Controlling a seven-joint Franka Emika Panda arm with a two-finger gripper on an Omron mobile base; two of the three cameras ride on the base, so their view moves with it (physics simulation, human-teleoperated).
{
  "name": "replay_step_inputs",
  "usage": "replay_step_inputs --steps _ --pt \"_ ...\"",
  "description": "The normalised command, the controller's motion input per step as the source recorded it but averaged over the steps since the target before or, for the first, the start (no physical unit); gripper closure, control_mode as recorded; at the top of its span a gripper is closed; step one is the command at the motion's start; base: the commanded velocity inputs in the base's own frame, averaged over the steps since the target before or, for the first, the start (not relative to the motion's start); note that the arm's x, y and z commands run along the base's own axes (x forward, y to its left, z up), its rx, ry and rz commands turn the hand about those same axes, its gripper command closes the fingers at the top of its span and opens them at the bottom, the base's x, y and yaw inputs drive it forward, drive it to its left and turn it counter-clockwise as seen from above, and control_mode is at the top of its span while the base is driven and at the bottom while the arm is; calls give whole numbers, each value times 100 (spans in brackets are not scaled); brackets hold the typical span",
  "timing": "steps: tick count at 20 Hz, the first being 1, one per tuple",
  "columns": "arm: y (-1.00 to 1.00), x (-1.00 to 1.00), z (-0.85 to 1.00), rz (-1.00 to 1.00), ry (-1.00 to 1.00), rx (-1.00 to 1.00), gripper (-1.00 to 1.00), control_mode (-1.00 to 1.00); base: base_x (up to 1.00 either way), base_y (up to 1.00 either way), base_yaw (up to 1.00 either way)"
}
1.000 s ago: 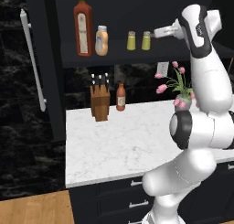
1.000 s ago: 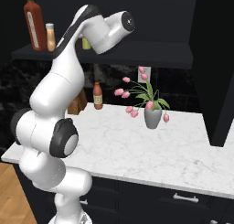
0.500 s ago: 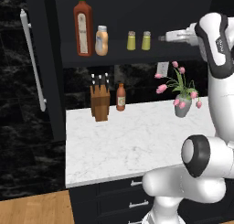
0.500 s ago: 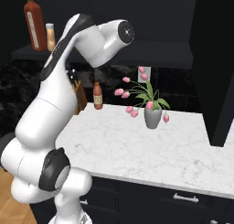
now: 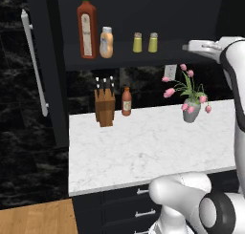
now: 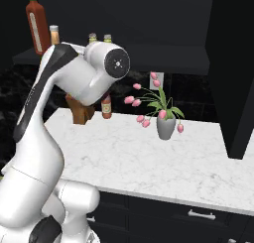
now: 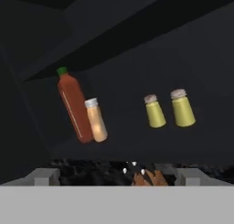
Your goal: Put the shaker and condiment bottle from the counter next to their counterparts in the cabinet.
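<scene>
Both placements look done: shaker (image 7: 154, 111) and condiment bottle (image 7: 96, 120) sit on the cabinet (image 5: 143, 56) shelf straight ahead of the gripper (image 7: 117, 175), beside their twins. Fingers spread wide, holding nothing. Next: back off.

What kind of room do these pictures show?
Most likely a kitchen, and a rendered one. A white marble counter with drawers below carries a knife block and a vase of pink tulips. Above it, an open black cabinet holds a red sauce bottle and two small shakers.
</scene>
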Motion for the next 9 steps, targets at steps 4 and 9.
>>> replay_step_inputs --steps 4,9 --pt "0 -100 0 -17 0 14 -100 -100 0 0 0" --pt "0 -98 1 -17 0 14 -100 -100 0 0 0"
